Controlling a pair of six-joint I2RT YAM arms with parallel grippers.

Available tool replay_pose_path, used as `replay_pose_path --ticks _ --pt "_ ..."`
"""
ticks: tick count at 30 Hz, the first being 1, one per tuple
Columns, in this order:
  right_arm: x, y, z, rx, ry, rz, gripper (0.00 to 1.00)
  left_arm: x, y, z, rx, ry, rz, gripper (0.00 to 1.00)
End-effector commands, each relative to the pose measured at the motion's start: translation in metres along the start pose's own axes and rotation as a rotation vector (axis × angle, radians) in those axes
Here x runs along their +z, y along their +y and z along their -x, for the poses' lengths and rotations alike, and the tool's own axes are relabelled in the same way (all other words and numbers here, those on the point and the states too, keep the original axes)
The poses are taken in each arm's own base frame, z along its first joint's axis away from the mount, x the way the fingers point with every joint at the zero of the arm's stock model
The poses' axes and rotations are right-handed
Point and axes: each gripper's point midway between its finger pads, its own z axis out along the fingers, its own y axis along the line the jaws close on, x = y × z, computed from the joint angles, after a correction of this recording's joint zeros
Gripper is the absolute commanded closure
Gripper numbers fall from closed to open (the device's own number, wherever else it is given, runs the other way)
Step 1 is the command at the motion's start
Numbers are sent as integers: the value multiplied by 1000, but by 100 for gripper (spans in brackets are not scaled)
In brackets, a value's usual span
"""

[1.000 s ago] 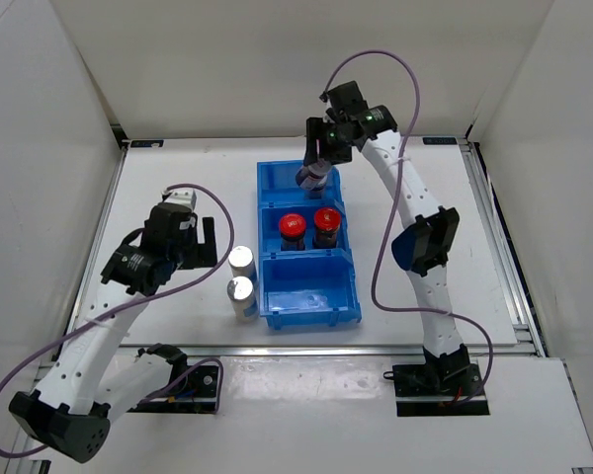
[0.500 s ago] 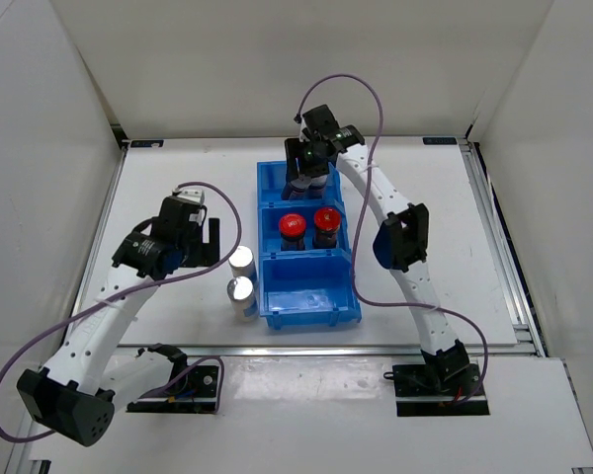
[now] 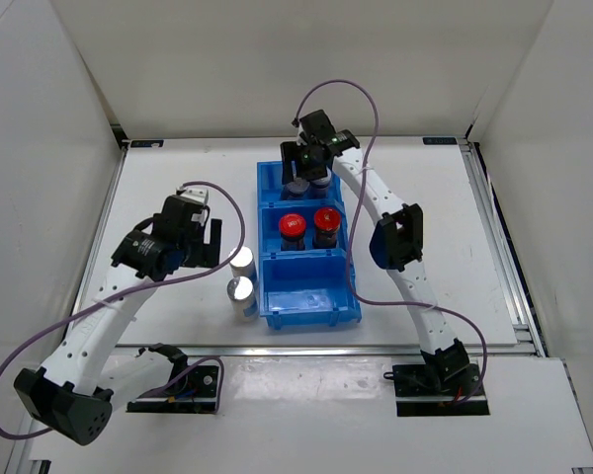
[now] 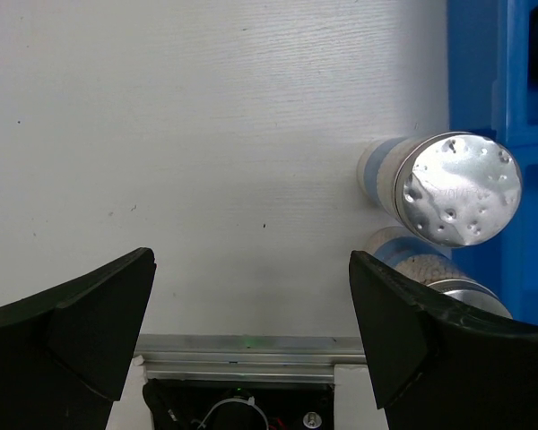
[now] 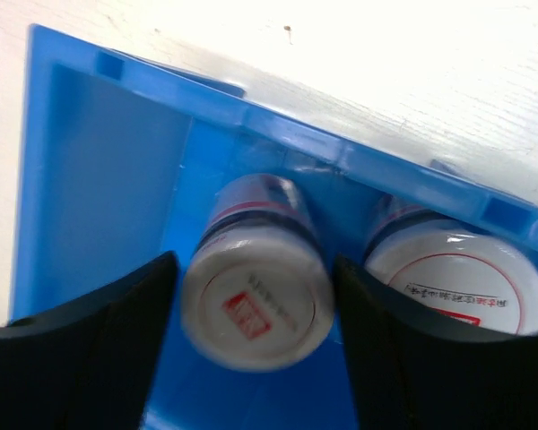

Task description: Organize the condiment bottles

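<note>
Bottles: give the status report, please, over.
Left gripper open, over table. Right gripper around marked bottle in far compartment of bin, grip unclear. Two silver-top bottles beside bin. Nothing in the way.

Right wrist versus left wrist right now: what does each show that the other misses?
Only right wrist: a red-marked grey-lidded bottle flanked by the right gripper, its twin alongside, both inside the blue bin. Only left wrist: a dented silver-topped bottle and a second silver-topped bottle on the white table, beside the open left gripper. Both: bin and table.
</note>
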Motion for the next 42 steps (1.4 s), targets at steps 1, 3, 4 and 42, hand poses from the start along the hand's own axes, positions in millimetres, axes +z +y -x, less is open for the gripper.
replay_pose_path --ticks 1,3,4,42 --pt "-29 25 42 -29 -138 63 20 -13 6 11 2 -51 15 0" --pt "-40 29 53 -24 -176 64 8 -13 6 11 -9 -52 15 0" --pt "-47 31 57 -26 -188 68 4 -13 6 11 -9 -52 15 0" --pt "-284 37 -9 -33 -129 121 1 65 -115 13 -66 74 -355 3"
